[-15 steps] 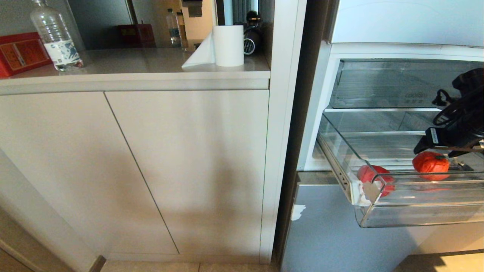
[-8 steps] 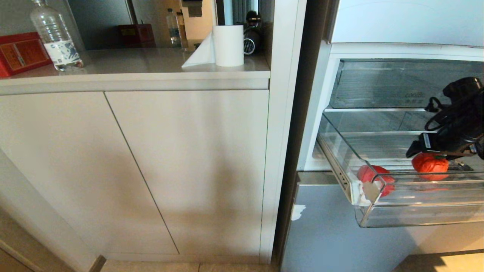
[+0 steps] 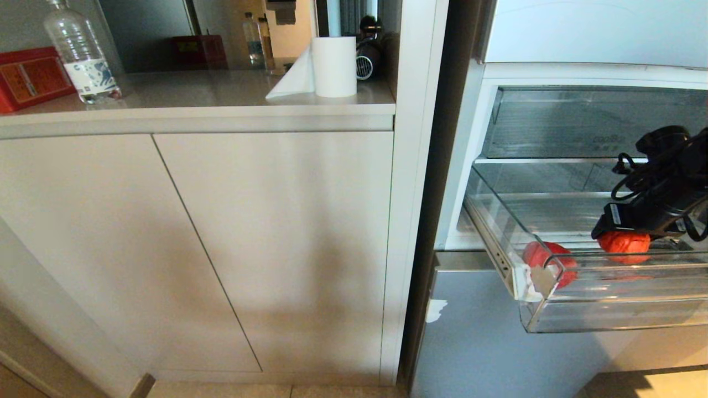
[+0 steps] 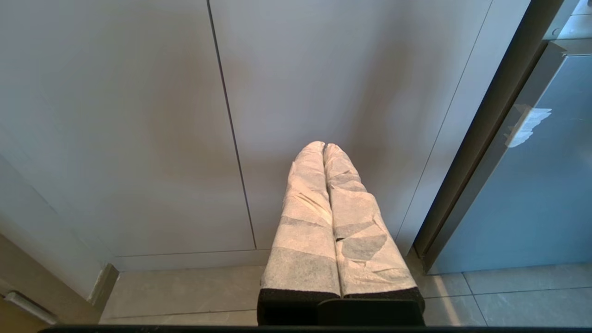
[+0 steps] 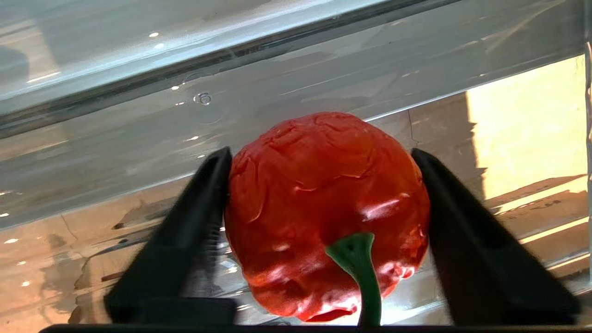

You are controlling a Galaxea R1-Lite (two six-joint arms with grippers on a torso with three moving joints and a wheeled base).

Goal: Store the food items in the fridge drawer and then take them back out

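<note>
A pale kitchen cabinet (image 3: pixel 210 243) fills the left side, and on its counter (image 3: pixel 193 91) stand a water bottle (image 3: pixel 80 52), a red box (image 3: pixel 30 77) and a roll of paper towel (image 3: pixel 333 66). On the right, the blue fridge (image 3: pixel 481 342) is open.

The fridge drawer (image 3: pixel 608 309) is pulled out. It is clear plastic, and two red food items lie inside. One red piece (image 3: pixel 547 262) sits in the front corner nearest the cabinet. The other red piece (image 5: pixel 323 212) lies further along, near the front lip. Up close it looks like a red pepper with a green stem (image 5: pixel 358 273). Above the drawer is another clear drawer (image 3: pixel 581 124) with small letters on it, and nothing shows inside it.

The right gripper (image 5: pixel 319 231) reaches down into the fridge drawer. Its two black fingers (image 5: pixel 185 236) stand on either side of the pepper. One finger touches it. The other is just beside it. The jaws are fairly wide, and I cannot tell if they squeeze it yet.

This looks like a moment of picking up. The jaws need to squeeze gently, then lift the pepper straight up over the thick front lip.

The left gripper (image 4: pixel 326 152) hangs low by the cabinet door, with its wrapped fingers pressed together and holding nothing.
</note>
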